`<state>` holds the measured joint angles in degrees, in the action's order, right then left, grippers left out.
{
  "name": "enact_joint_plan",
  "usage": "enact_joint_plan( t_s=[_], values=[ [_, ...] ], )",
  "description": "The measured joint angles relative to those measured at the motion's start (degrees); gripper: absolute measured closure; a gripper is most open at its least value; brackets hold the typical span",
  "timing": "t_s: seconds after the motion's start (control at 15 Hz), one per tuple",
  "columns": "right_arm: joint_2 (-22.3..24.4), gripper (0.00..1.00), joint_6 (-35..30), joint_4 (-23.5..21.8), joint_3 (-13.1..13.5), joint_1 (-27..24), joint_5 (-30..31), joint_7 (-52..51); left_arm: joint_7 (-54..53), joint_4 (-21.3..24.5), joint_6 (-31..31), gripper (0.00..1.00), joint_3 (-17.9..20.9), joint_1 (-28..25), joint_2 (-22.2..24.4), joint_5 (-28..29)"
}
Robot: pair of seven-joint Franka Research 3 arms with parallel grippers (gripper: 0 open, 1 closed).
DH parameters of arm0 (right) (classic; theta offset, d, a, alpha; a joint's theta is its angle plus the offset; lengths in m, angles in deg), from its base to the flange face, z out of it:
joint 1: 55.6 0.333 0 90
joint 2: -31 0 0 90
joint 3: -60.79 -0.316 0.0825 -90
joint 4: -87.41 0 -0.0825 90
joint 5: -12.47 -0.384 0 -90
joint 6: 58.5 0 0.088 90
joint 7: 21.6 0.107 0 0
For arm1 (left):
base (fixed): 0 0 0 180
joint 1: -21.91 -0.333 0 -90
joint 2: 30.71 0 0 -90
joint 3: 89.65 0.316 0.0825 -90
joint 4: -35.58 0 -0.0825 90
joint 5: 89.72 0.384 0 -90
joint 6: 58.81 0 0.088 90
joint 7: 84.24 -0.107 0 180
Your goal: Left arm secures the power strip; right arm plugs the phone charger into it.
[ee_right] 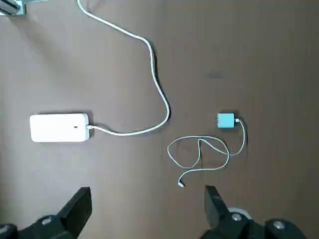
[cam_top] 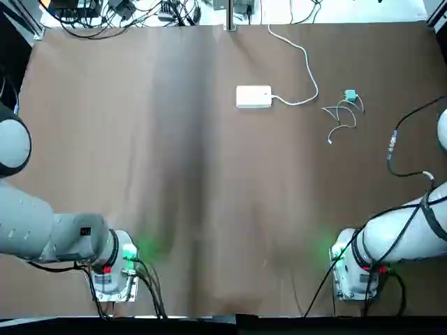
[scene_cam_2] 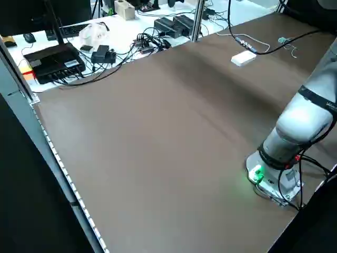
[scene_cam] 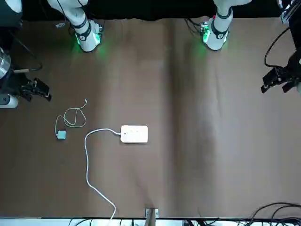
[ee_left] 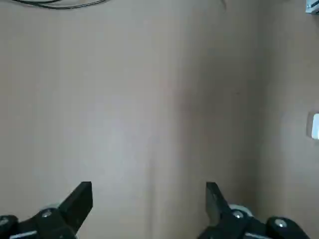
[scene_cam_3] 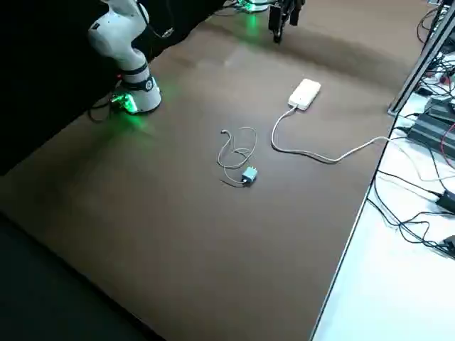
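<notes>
Power strip [ee_right: 59, 128] lies flat on the brown table [cam_top: 209, 174], operator, in the far half of it, a little to the right of the middle. Its white cord [ee_right: 150, 50] leaves from its right end, makes a bend, and then goes to the far edge. To the right of this bend, well apart from the strip, you can see the phone charger [ee_right: 226, 120]; its metal prongs [ee_right: 216, 120] point toward the strip. It is not plugged in. The thin cable [ee_right: 202, 169] of the charger lies in loose loops, on the side nearer to the arm bases.

Your left gripper [ee_left: 149, 185] hangs above the left part of the table, with its two fingers wide apart and nothing between them. Your right gripper [ee_right: 148, 189] is also in the air, over the right side, and its fingers are apart too, with nothing held. Neither gripper touches the strip or the charger.
</notes>
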<state>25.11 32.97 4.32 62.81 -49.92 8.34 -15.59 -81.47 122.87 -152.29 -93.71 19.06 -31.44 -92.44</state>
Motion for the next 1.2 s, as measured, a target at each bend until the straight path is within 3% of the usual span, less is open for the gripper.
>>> enact_joint_plan(
  t_s=[0.73,1.2],
  values=[
    [0.1,0.0,0.0,0.0,-0.1,-0.1,0.2,1.3,-0.1,0.0,0.9,0.0,-0.1,0.1,-0.1,0.0],
    [0.1,0.0,-0.1,-0.6,0.6,-1.5,0.7,-4.1,-0.2,0.0,1.0,0.0,-0.1,0.0,-0.3,0.1]
  ],
)
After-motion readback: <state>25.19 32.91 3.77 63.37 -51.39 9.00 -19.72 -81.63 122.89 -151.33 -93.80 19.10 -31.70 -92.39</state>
